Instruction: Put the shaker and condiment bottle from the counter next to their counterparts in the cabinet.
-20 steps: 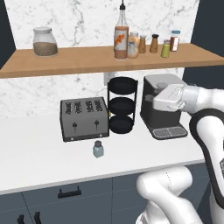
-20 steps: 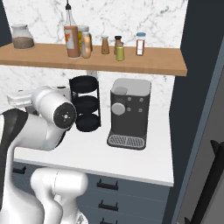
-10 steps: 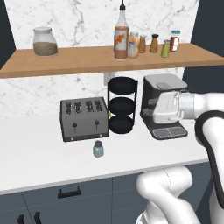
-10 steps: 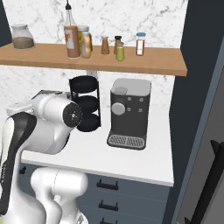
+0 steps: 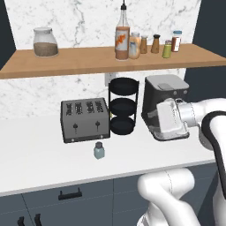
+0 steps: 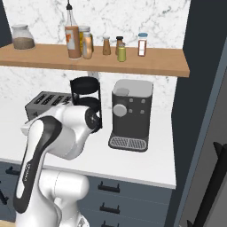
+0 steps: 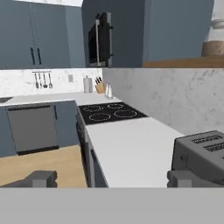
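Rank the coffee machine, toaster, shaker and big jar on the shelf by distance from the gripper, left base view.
1. Coffee machine, directly behind the gripper.
2. Shaker, on the counter, left.
3. Toaster, farther left.
4. Big jar, far left, on the shelf.

Toaster (image 7: pixel 202 154) on white counter (image 7: pixel 131 153); black cooktop (image 7: pixel 109 112) beyond.

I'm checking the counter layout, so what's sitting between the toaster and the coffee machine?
In the left base view, a black three-tier rack stands between the toaster and the coffee machine. The shaker sits in front of the toaster, not between them.
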